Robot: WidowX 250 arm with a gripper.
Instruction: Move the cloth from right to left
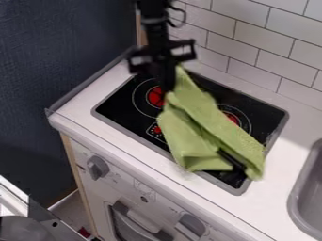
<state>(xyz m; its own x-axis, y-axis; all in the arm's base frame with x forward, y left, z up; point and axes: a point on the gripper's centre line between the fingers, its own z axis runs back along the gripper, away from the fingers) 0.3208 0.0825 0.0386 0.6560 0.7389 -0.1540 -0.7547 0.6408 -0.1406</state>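
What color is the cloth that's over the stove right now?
The cloth is light green, seen best in the camera view.

The light is bright on the white desk (261, 200) below the claw (167, 87). To the right of the claw, past the black stove top (123, 116), a soft gray shadow lies on the desk, and the part nearer the front is brighter. The green cloth (195, 120) just under the claw has light tops and dark folds. Left of the claw, the wall (56, 52) looks very dark. Far down and left of the claw, some metal (14, 190) shines white. I can't tell where the lamp or window is.
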